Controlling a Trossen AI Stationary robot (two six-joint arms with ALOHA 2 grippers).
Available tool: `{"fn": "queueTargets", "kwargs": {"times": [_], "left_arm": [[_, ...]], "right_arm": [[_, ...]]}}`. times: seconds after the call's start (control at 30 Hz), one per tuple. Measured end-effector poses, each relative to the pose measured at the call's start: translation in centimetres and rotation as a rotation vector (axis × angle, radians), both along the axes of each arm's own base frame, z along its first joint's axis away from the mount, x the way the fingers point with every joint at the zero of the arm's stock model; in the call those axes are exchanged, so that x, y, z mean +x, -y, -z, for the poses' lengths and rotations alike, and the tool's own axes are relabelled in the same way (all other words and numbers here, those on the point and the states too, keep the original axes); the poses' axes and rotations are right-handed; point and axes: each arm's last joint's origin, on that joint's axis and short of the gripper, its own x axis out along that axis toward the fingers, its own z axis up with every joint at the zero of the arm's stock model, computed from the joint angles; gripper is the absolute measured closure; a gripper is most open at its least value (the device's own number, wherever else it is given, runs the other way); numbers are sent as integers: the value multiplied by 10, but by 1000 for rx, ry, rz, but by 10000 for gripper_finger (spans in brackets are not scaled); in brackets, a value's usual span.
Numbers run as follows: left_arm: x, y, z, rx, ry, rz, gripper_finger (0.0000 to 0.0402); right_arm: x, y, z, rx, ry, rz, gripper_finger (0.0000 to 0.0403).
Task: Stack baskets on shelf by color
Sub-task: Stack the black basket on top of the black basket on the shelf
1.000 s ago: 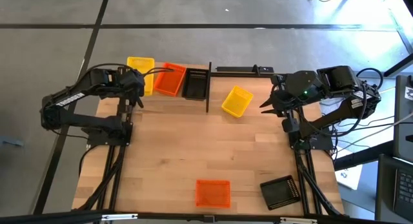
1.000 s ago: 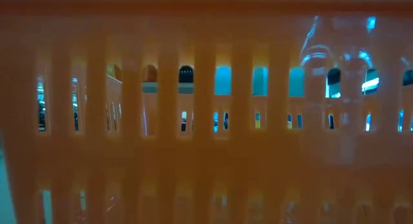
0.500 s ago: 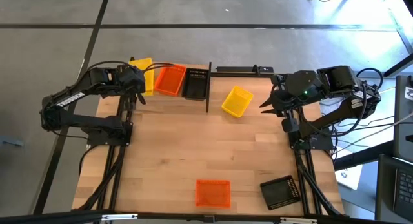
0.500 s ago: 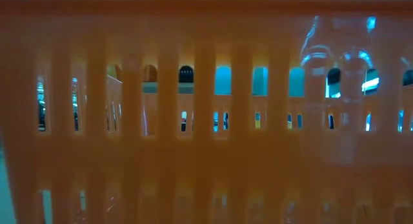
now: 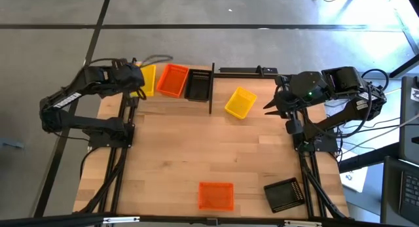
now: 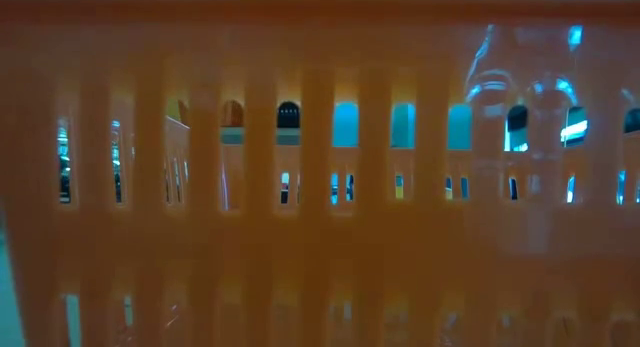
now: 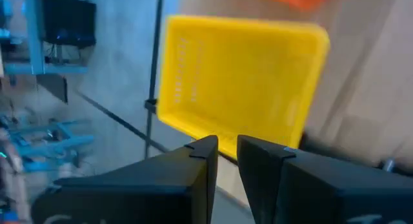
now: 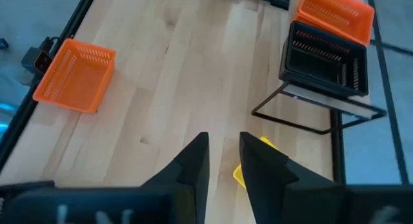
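Observation:
The black-bar shelf stands at the table's far edge. Side by side in it are a yellow basket, an orange basket and a black basket. My left gripper hovers part open at the shelf's left end, just short of the yellow basket. A second yellow basket lies askew on the table right of the shelf post. My right gripper, open, hangs beside and above it. An orange basket and a black basket rest near the table's near edge.
The low view is filled by the wall of the near orange basket. Bare wood lies between the shelf and the near baskets. A thin black bar runs along the far edge, right of the shelf post. Cables hang off the table's right side.
My left gripper has drawn back from over the yellow basket on the shelf, moving toward the table's left and far edges. The right arm and all the baskets but the shelf's yellow one, which has shifted, stay where they were.

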Motion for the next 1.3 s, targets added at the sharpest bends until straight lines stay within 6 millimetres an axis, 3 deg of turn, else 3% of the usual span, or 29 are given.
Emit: {"fn": "queueTargets", "kwargs": {"times": [0.2, 0.37, 0.6, 0.93, 1.1, 1.3], "left_arm": [[11, 5, -29, -126, 516, -101, 348], [21, 15, -39, -315, 713, 90, 350], [36, 32, -39, -483, 743, 234, 348], [38, 42, -39, -499, 726, 291, 347], [39, 45, -39, -506, 722, 308, 350], [39, 48, -39, -515, 718, 328, 348]], "right_arm": [[-2, 3, 2, 57, -38, 83, 317], [3, 2, 16, 52, -104, 51, 317], [17, -15, 64, 157, -311, 65, 317], [24, -76, 124, 495, -531, -49, 317], [16, -104, 153, 515, -614, -103, 317], [3, -124, 201, 449, -664, -109, 317]]}}
